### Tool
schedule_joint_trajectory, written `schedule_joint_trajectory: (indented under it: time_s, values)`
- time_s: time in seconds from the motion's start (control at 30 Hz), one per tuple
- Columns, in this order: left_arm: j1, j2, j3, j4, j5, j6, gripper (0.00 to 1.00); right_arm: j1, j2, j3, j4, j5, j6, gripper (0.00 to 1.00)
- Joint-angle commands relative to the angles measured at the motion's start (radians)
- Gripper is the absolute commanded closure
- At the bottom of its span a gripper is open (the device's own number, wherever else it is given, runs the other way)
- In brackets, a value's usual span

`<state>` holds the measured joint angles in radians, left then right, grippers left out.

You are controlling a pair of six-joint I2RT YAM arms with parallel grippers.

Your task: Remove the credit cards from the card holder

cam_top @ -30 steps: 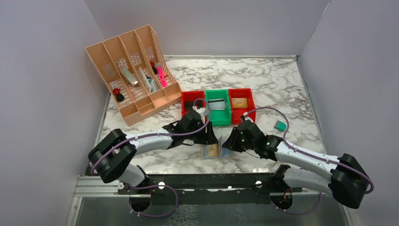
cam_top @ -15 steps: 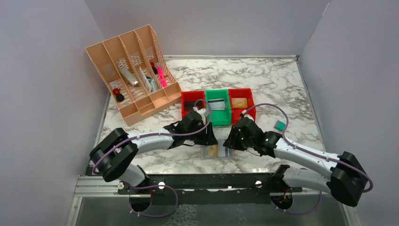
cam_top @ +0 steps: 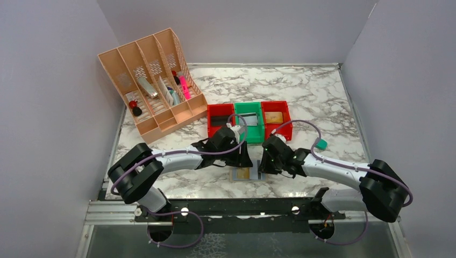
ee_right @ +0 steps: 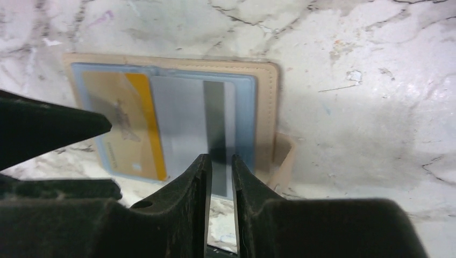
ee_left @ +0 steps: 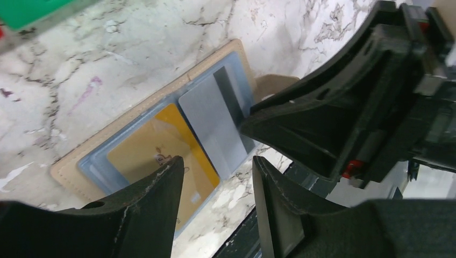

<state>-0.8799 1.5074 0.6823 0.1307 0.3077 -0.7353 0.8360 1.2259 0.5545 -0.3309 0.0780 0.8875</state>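
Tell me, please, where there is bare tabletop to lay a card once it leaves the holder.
Widest bare marble: the back of the table, between the tan organizer, the three bins and the rear wall. Also free: the right side, around the small teal object. Crowded: the near centre, where the left pincer and right pincer meet over the card holder.

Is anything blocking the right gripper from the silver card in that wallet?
Nothing visible does. The card holder lies open, the silver card uncovered, the right gripper at its edge. The left gripper is over the gold card alongside.
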Motion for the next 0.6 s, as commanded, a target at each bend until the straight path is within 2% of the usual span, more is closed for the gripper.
schedule_joint_trajectory:
  time_s: [0.0, 0.27, 0.57]
  values:
    - [-0.025, 0.048, 0.048, 0.04, 0.055, 0.021, 0.47, -0.005, 0.051, -0.027, -0.024, 0.081, 0.008, 0.76]
    - [-0.036, 0.109, 0.039, -0.005, -0.011, 0.021, 0.47, -0.005, 0.049, -0.111, 0.018, 0.061, 0.088, 0.77]
    - [-0.041, 0.163, 0.022, 0.035, -0.027, -0.025, 0.47, -0.005, 0.064, -0.145, 0.042, 0.052, 0.119, 0.77]
